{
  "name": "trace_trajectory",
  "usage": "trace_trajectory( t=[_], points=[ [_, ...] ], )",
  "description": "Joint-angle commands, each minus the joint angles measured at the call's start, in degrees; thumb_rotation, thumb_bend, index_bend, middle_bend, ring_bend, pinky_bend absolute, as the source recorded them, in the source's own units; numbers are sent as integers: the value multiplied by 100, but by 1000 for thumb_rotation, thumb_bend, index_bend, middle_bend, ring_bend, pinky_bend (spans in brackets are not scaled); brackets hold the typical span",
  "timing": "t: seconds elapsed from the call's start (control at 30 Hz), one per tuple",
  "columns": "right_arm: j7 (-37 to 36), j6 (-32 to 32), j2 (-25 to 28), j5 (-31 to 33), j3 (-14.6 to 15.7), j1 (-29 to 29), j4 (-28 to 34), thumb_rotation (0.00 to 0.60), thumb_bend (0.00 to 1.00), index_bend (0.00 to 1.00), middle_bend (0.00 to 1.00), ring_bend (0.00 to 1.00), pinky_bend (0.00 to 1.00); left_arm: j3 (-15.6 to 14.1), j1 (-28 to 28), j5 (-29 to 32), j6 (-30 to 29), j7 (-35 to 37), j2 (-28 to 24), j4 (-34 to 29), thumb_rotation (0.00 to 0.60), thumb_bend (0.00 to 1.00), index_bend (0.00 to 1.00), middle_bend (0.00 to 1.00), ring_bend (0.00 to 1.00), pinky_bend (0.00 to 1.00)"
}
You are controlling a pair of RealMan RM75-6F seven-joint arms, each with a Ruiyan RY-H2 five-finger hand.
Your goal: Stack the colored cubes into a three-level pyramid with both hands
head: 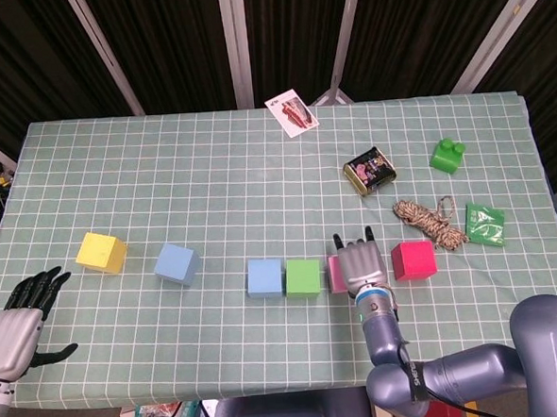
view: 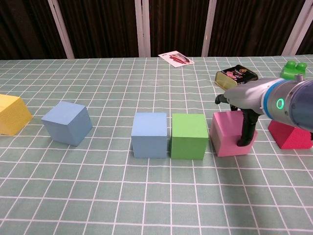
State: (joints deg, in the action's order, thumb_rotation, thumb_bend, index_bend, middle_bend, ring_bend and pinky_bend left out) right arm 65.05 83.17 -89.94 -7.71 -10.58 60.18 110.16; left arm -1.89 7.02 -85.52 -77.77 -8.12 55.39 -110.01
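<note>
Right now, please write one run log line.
stage: base row | right hand: on pink cube | left hand: idle, open | stacked: none

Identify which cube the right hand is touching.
The pink cube, rightmost of the row of three beside the green cube; the right hand rests over it.
</note>
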Motion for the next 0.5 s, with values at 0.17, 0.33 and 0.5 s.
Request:
trace_trajectory(
  t=[0.17,0.33,0.5],
  points=[
    [159,135,-47,304,-216,52,84,600,251,0,573,295,0,-2,0,-3,2,11,-3,-1,600,87,0,0,0,0],
    [209,247,-90,510,-365,67,131,600,251,0,584,303,0,1,-3,-7,-10,36,-11,1,600,87,0,0,0,0],
    [213,343,-155,610,-471,72,158,600,251,0,584,303,0,-2,-3,-22,-11,47,-15,10,600,87,0,0,0,0]
  ],
)
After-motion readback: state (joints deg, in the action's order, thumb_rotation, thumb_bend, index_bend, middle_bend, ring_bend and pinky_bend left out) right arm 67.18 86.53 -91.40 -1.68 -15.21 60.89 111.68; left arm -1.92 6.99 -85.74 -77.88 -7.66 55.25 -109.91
